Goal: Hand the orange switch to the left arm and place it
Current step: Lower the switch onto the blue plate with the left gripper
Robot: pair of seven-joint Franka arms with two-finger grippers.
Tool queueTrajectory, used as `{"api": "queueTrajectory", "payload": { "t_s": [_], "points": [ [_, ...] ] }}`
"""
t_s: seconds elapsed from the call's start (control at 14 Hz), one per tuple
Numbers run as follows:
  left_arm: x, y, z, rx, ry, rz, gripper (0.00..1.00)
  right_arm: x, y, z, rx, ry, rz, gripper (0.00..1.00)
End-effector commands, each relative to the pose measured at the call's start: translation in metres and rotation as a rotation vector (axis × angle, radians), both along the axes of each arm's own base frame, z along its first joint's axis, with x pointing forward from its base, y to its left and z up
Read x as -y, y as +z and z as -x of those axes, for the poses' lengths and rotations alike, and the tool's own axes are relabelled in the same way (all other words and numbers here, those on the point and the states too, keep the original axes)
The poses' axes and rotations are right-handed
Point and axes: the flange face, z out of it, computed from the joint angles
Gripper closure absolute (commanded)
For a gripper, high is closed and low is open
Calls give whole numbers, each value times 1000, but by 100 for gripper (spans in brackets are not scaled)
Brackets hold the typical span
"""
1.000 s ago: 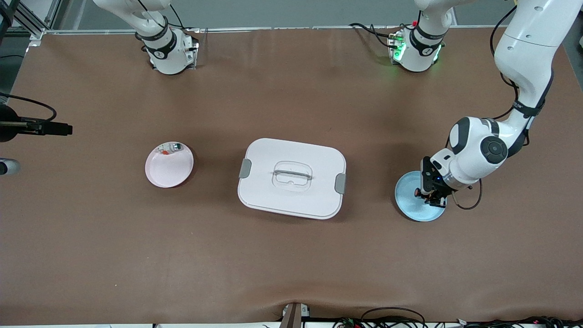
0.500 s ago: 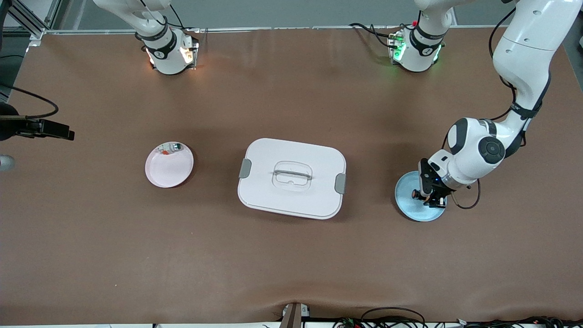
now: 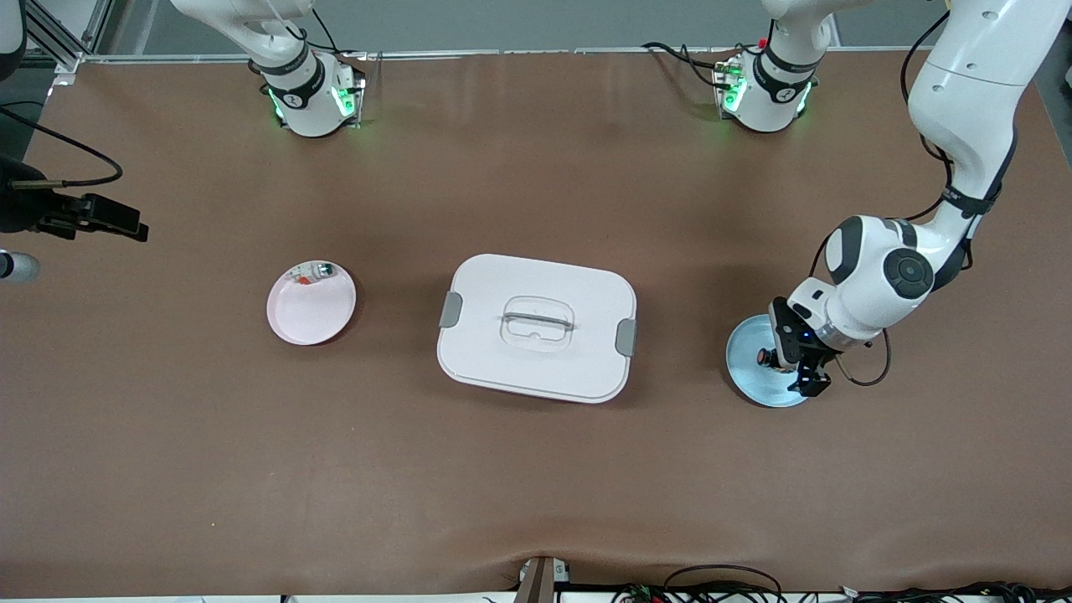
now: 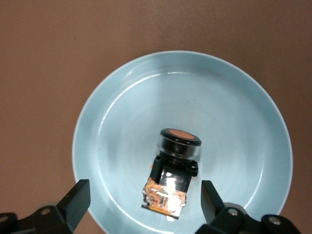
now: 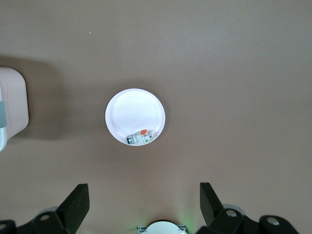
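Appearing as a robotics lab: arm bases [image 3: 310,100] bolted along the frame's top, brown mat [image 3: 536,486], cables [image 3: 720,582] trailing at bottom edge.

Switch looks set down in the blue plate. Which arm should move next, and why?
Left, probably. Its open end effector hangs just over the orange switch lying in the blue plate, so it only needs to lift clear. The right end effector waits open, high above the pink plate.

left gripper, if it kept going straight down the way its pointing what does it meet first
Most likely the orange switch, which lies on the blue plate directly between the open fingers of the left gripper. How much height remains is hard to tell.
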Motion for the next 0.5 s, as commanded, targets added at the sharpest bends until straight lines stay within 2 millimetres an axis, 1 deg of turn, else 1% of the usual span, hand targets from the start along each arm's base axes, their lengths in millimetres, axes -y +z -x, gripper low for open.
{"api": "queueTrajectory", "payload": {
  "t_s": [0.0,0.21,0.29,0.43],
  "points": [
    [7,39,-11,-36,76,-18,0,5,13,8,37,1,-19,0],
    [11,84,-26,-76,186,-29,0,3,16,4,76,-3,-57,0],
    [11,99,-28,-90,237,-36,0,2,17,4,76,-2,-45,0],
    [19,133,-31,-117,341,-45,0,3,30,9,112,-9,-64,0]
  ]
}}
